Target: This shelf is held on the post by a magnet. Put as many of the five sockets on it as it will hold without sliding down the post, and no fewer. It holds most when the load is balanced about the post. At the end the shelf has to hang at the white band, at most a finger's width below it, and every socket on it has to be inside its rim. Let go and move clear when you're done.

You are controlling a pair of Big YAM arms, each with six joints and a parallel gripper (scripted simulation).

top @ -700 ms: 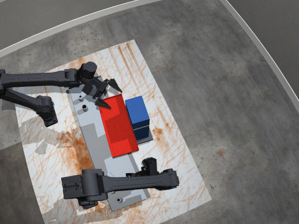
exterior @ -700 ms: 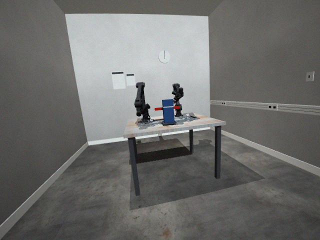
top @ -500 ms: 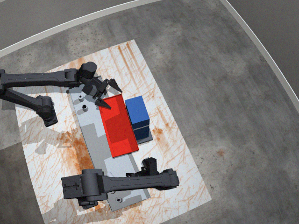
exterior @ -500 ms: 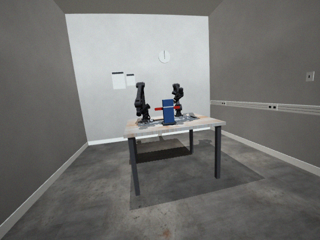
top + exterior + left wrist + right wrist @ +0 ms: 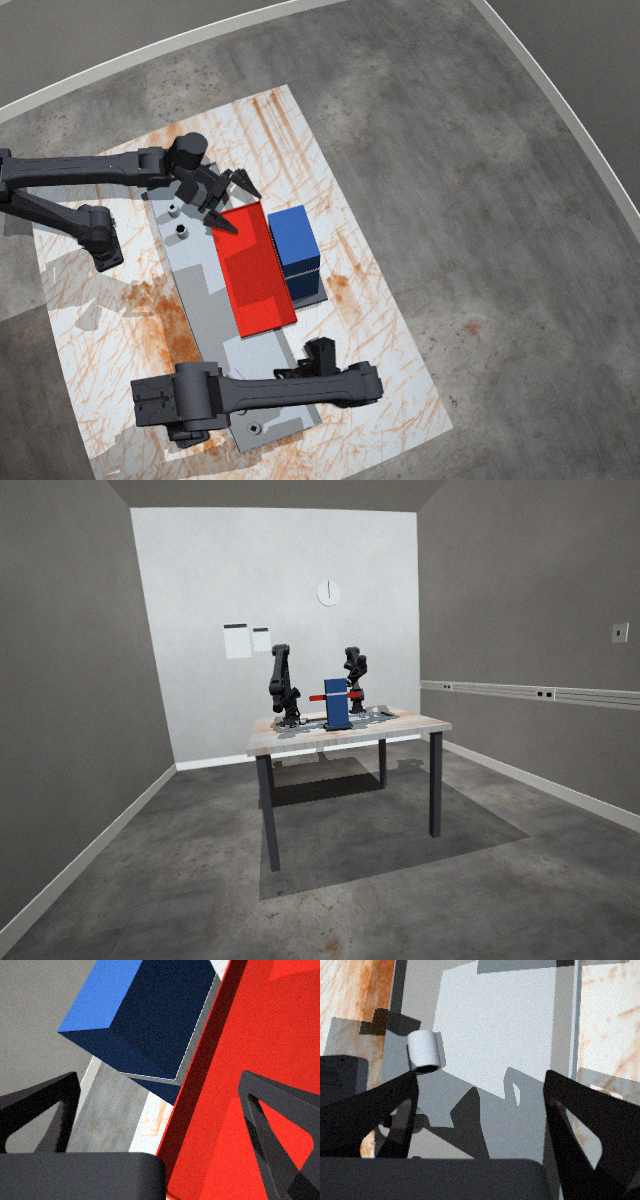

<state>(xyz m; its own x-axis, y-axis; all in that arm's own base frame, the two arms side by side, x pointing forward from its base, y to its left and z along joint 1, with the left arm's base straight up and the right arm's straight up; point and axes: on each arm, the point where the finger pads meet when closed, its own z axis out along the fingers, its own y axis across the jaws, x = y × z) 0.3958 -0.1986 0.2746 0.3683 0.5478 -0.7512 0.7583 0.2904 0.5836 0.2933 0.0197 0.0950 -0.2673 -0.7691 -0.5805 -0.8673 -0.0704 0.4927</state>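
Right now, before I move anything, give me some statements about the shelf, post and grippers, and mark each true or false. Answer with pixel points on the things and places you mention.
1. The red shelf (image 5: 253, 268) (image 5: 316, 698) (image 5: 280, 1035) lies on the table. False: it hangs on the blue post (image 5: 294, 232) (image 5: 337, 712) (image 5: 150, 1005).
2. No socket shows on the shelf. True.
3. The left gripper (image 5: 248, 214) (image 5: 349, 682) (image 5: 159, 1080) is shut on a socket. False: it is open and empty.
4. The right gripper (image 5: 279, 373) (image 5: 305, 720) (image 5: 480, 1080) is open. True.
5. The post's band is yellow. False: it is white.
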